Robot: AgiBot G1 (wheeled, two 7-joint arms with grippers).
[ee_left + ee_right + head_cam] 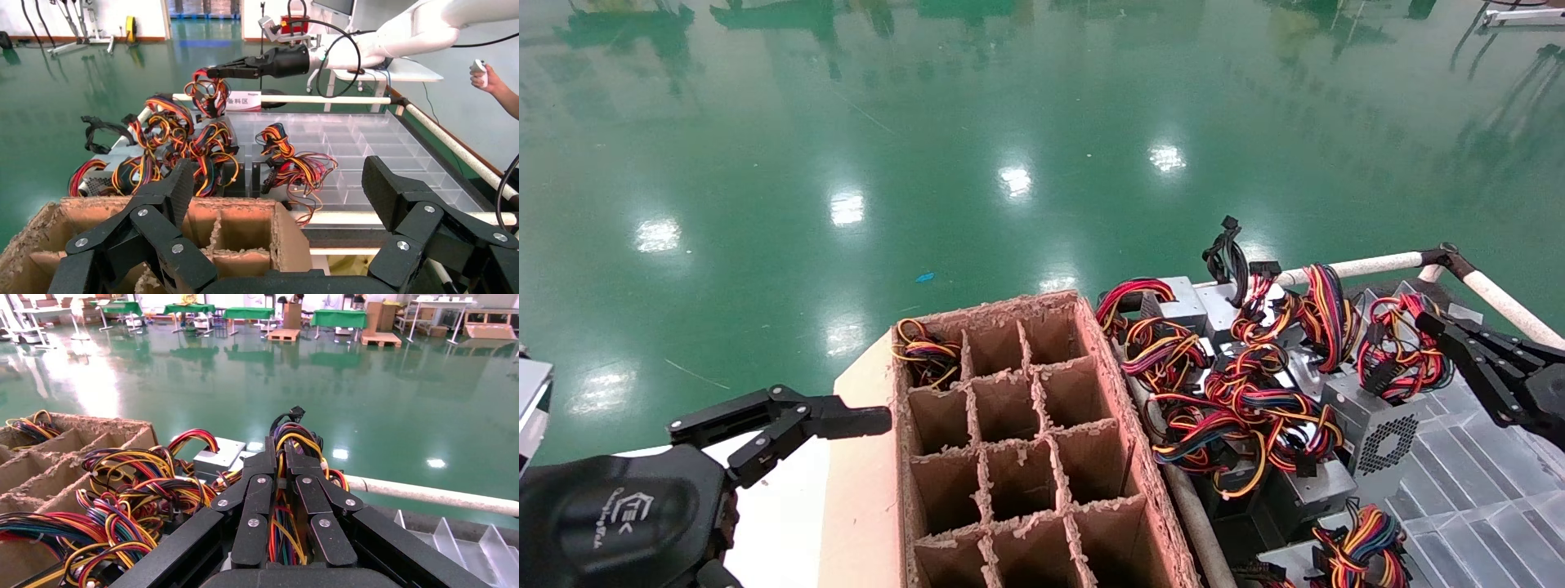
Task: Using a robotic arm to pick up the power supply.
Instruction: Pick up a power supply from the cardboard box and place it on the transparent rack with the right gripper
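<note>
Several grey power supplies (1373, 425) with red, yellow and black wire bundles lie heaped on the right. My right gripper (1428, 321) is at the heap's far right end, shut on the looped wire bundle (1397, 351) of one power supply. In the right wrist view its fingers (263, 468) stand close together with coloured wires (278, 533) running between them. The left wrist view shows the same gripper (214, 72) from afar, on top of that loop (208, 95). My left gripper (780, 420) hangs open and empty beside the cardboard box's left edge (278, 184).
A brown cardboard divider box (1128, 408) stands in the middle; one far cell holds a wire bundle (923, 351). A clear compartment tray (1475, 490) lies at the right, framed by a white rail (1369, 265). A person's hand with a controller (483, 70) shows beyond.
</note>
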